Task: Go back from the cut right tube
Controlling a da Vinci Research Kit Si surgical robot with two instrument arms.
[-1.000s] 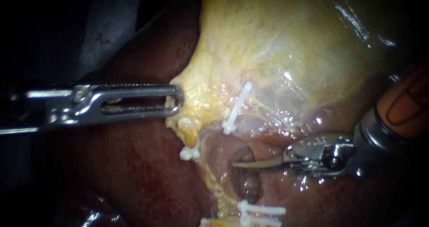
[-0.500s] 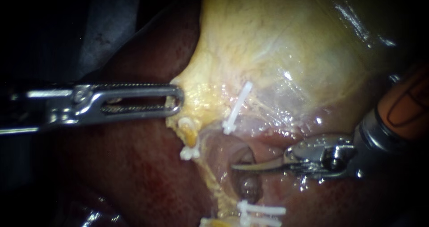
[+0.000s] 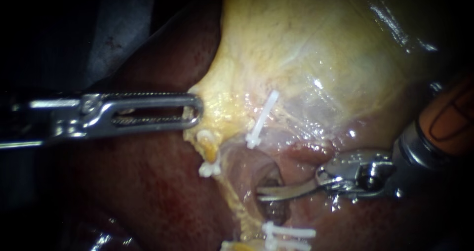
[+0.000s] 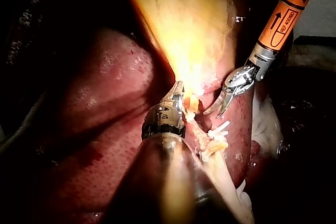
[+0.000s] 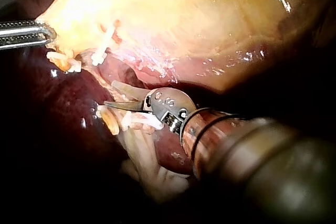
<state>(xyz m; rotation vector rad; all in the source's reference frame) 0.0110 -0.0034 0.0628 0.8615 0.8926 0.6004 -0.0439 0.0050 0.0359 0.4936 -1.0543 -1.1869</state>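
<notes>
- Right instrument (image 3: 259, 194): the curved blades stand a little apart and hold nothing. They lie in the hollow where the right tube (image 3: 274, 210) has been cut, just above its lower stump.
- To back out well, I would close the blades first, then draw straight back along the shaft towards the view's right. No sideways sweep, so the tips snag neither stump nor the thin tissue of the hollow.
- Lower clips (image 3: 289, 232): two white ones just beyond the tips. The tips should not dip towards them on the way out.
- Upper clip (image 3: 262, 116): it sits on the tube's other end, at the gallbladder (image 3: 296, 48). It is clear of the blades.
- Left instrument (image 3: 195, 111): its long slotted jaws look closed on the gallbladder's yellow edge and hold it taut. That hold should stay put, so the field stays open.
- Liver (image 3: 148, 182): dark red, behind and around everything.
- Writing: the orange sleeve (image 3: 452, 112) on the right shaft bears a printed label. Small markings also show on the metal of both instruments.
</notes>
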